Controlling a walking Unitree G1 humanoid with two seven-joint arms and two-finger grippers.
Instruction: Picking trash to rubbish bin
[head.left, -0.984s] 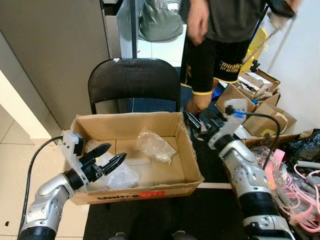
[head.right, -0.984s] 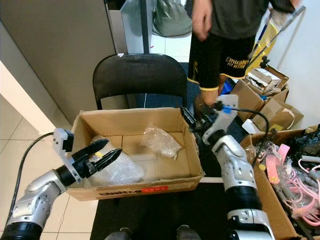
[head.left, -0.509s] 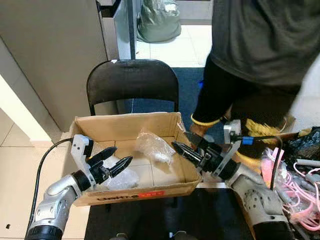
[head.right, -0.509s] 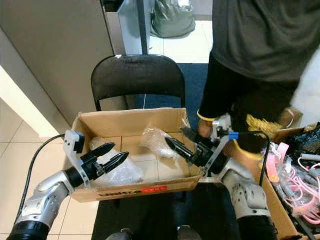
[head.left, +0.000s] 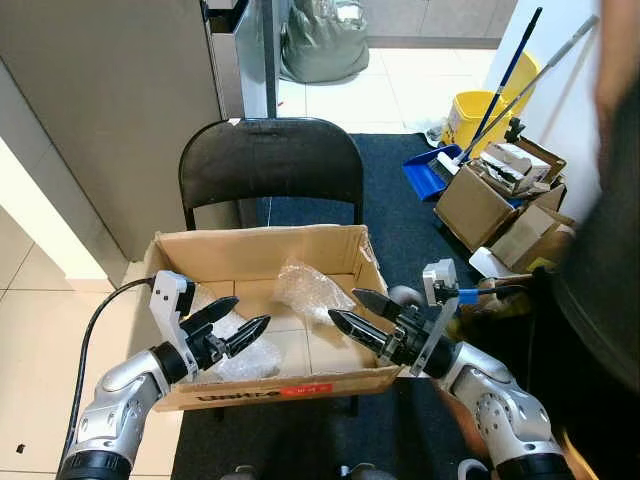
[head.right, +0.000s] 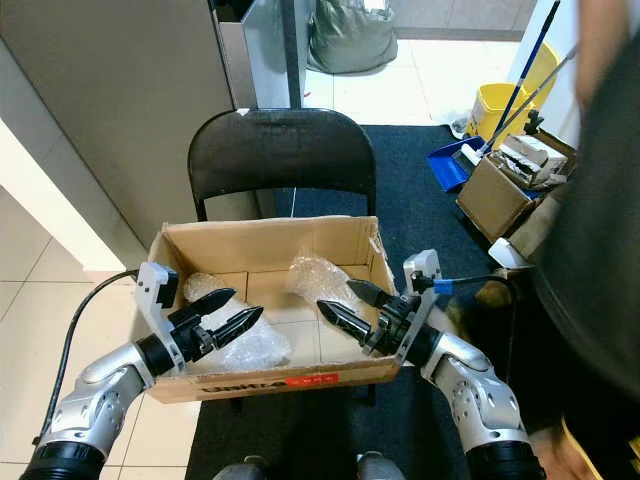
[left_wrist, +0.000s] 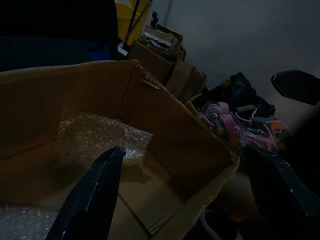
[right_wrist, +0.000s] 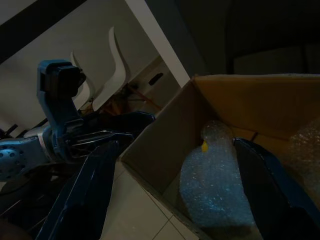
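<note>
I am standing in a cluttered utility or storage corner: tiled floor (head.left: 30, 330), a yellow mop bucket (head.left: 474, 116) with broom handles (head.left: 510, 72), stacked cardboard boxes (head.left: 480, 205), and a folding chair (head.left: 270, 165).

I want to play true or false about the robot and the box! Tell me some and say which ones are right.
1. The cardboard box sits on a black chair. True.
2. Bubble wrap lies inside the box. True.
3. The left end effector grips a bottle. False: it is open, holding nothing.
4. The mop bucket is red. False: yellow.
5. The right end effector is open over the box. True.
</note>
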